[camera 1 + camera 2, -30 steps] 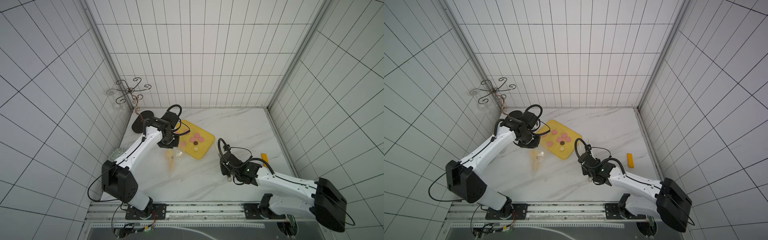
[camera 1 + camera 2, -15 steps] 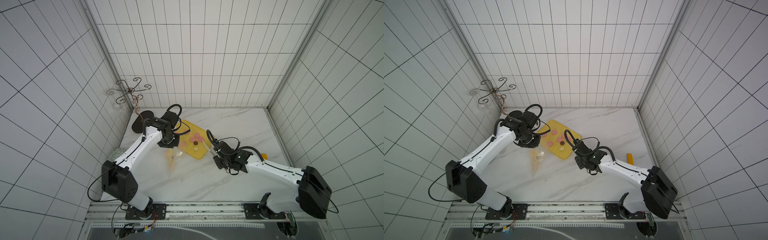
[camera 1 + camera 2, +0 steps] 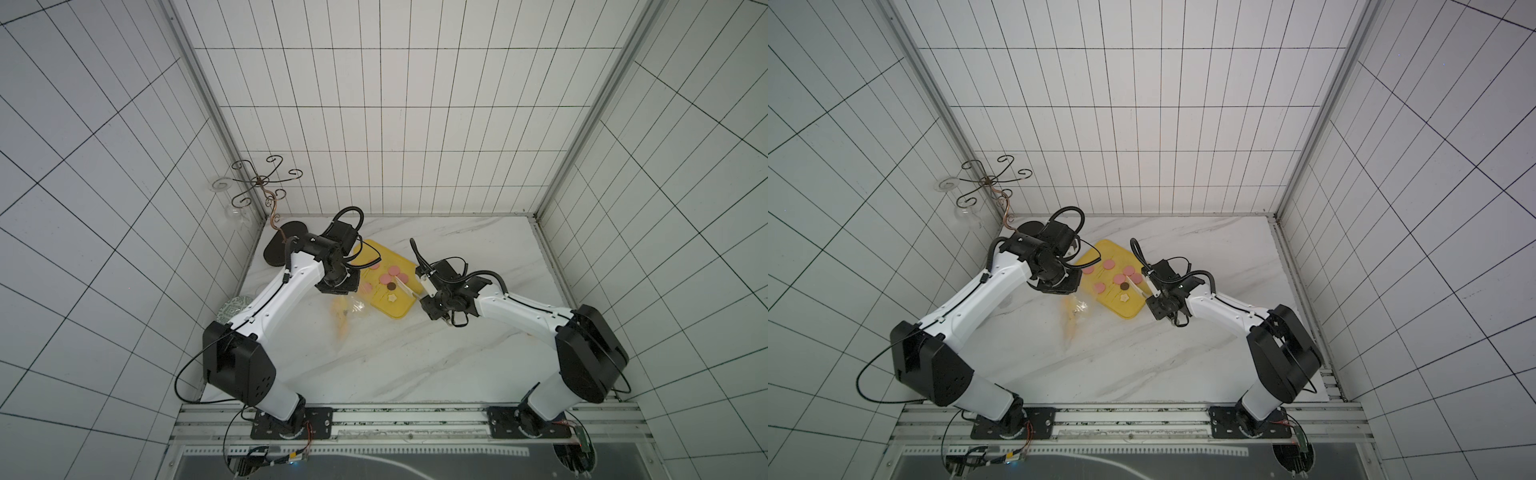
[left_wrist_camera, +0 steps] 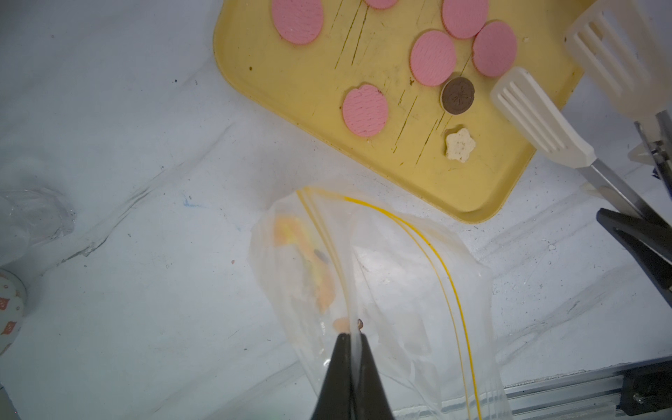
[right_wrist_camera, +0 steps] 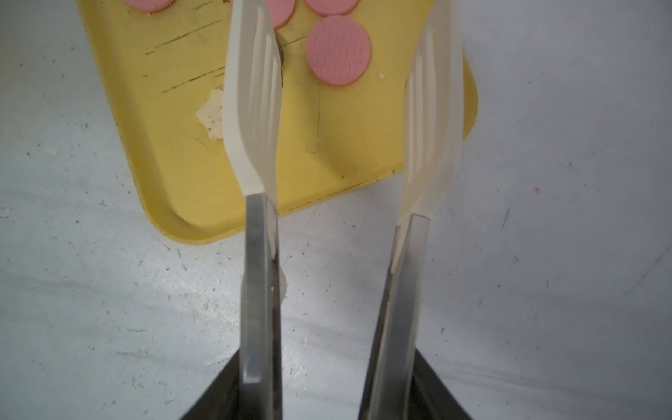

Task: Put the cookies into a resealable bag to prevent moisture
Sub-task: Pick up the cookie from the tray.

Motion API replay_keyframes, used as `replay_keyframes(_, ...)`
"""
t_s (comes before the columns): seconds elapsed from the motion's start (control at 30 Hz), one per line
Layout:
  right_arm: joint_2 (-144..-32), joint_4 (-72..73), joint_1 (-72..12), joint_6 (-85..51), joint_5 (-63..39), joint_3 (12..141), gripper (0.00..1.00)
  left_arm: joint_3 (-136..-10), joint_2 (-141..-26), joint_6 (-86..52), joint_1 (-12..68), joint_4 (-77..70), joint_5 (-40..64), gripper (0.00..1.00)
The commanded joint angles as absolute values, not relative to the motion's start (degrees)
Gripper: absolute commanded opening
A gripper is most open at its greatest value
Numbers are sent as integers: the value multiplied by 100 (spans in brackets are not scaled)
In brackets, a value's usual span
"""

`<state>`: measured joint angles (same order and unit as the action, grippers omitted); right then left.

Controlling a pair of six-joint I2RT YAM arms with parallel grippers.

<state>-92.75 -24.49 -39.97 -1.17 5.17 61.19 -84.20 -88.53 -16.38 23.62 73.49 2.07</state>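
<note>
Left end effector (image 4: 351,338) is clamping the resealable bag (image 4: 400,276) beside the tray (image 4: 254,72); right end effector (image 4: 542,63), parted and holding tongs, is hovering over the cookies (image 4: 432,58), probably risking thin discs slipping out.

No text, label, brand, number or sign can be read in any view. The small clear plastic zip bag (image 4: 400,283), just left of centre in a top view (image 3: 347,320), holds something yellow and orange. It is blurred and shows no letters. On the yellow plastic tray (image 4: 291,83), the dark brown round cookie (image 4: 458,96) bears a stamped star-like pattern, not writing. The pink round cookies (image 4: 432,58) show only a ridged texture.
</note>
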Motion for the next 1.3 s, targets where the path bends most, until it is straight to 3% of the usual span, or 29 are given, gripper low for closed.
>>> replay_keyframes(0.0, -9535, -2546, -3887, 167, 365, 6926, 56, -8561, -8842, -1556, 2373, 7225, 255, 0)
replay_keyframes(0.27, -9976, -2786, -3808, 314, 352, 7347, 56, -8615, -8823, -1546, 2377, 7203, 269, 0)
replay_keyframes(1.27, -10430, -3427, -3771, 536, 625, 7843, 36, -8675, -8800, -1502, 2341, 7271, 413, 0)
